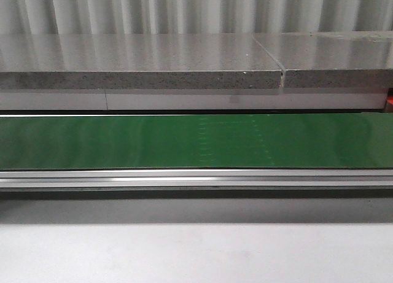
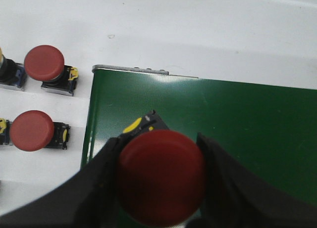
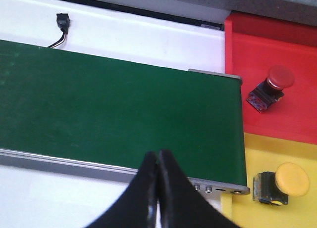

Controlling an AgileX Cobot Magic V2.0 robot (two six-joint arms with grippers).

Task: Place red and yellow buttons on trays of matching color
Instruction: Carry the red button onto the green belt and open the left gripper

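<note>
My left gripper [image 2: 159, 154] is shut on a red button [image 2: 161, 176], holding it over the end of the green belt [image 2: 237, 124]. Two more red buttons [image 2: 45, 64] [image 2: 32, 130] stand on the white table beside that belt end. My right gripper [image 3: 158, 161] is shut with nothing in it, near the front rail of the belt [image 3: 114, 109]. Beyond the belt's other end, a red tray [image 3: 277, 114] holds a red button [image 3: 277, 79] standing upright. The yellow tray [image 3: 277, 154] next to it holds a yellow button [image 3: 287, 181]. Neither gripper shows in the front view.
The front view shows the green belt [image 1: 196, 142] running across, with a metal rail [image 1: 196, 178] in front and a grey stone shelf [image 1: 141, 68] behind. A black plug with a cable [image 3: 62, 21] lies on the white surface beyond the belt. Part of another button [image 2: 7, 72] shows at the frame edge.
</note>
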